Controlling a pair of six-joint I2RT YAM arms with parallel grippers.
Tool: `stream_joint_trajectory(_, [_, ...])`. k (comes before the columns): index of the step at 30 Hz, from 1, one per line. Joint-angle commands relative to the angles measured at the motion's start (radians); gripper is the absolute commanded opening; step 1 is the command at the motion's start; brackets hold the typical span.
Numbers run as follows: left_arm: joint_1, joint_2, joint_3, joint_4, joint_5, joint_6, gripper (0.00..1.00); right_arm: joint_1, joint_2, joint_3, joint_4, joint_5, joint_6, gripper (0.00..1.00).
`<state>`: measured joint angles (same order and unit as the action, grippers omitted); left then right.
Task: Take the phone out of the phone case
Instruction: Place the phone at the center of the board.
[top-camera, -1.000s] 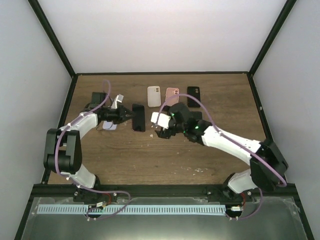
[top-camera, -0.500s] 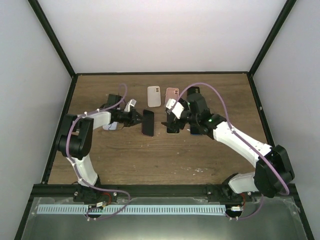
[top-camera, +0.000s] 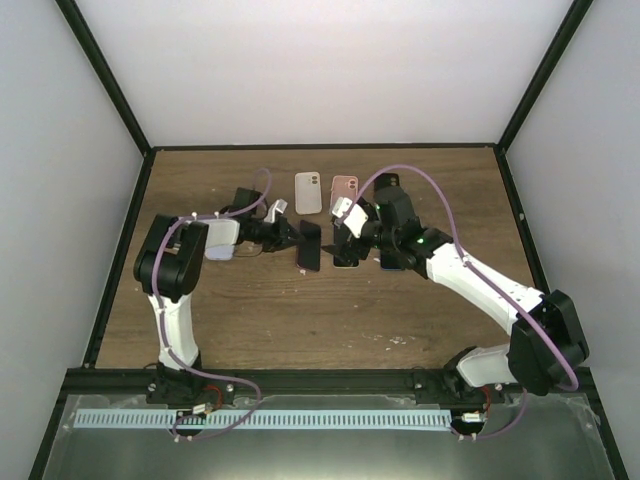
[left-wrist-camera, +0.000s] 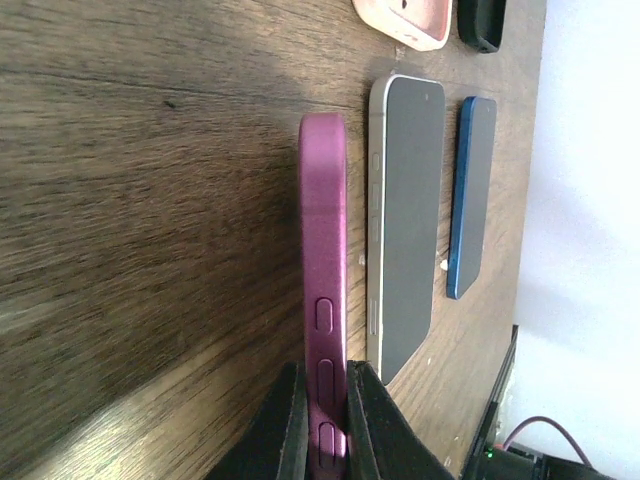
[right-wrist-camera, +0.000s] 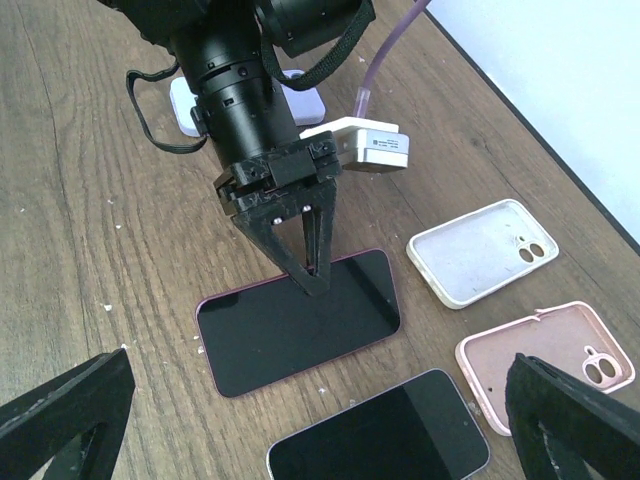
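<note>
Magenta-cased dark-screened phone (right-wrist-camera: 298, 320) is pinched at one long edge by the left tool (right-wrist-camera: 313, 280), which is clamped shut on it, near the centre of the wooden tabletop (top-camera: 250, 320). At 3 o'clock of it, the right tool (top-camera: 345, 235) is held above, its fingers spread wide apart and nothing gripped.

You're working in a lab robot cell. Plain white panels (top-camera: 300, 70) and black frame posts (top-camera: 104, 72) enclose your wooden table (top-camera: 250, 310).
</note>
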<state>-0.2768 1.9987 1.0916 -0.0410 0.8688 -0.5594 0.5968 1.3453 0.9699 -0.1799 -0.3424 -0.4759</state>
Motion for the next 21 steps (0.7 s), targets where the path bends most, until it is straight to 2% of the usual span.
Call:
stream_joint_trajectory(1, [-0.014,0.025,0.03,0.015,-0.037,0.006,0.08,-0.011,0.001,0.047,-0.004,-0.007,0.019,1.0])
stream_joint_trajectory(4, [-0.013,0.023,0.033,-0.015,-0.082,0.026,0.17,-0.011,0.003,0.048,-0.003,-0.005,0.023,1.0])
stream_joint_trajectory(8, [-0.016,-0.003,0.01,-0.043,-0.154,0.048,0.4,-0.011,0.008,0.051,-0.001,0.007,0.025,1.0])
stream_joint_trajectory(15, [-0.016,-0.075,0.02,-0.149,-0.265,0.12,0.69,-0.011,0.008,0.071,-0.023,0.016,0.021,1.0])
stream_joint_trajectory(19, [-0.016,-0.167,0.001,-0.208,-0.327,0.181,0.98,-0.011,-0.004,0.085,-0.032,0.05,0.005,1.0])
stream_joint_trajectory(21, [-0.016,-0.221,-0.008,-0.242,-0.355,0.219,1.0,-0.011,-0.01,0.094,-0.039,0.06,-0.006,1.0])
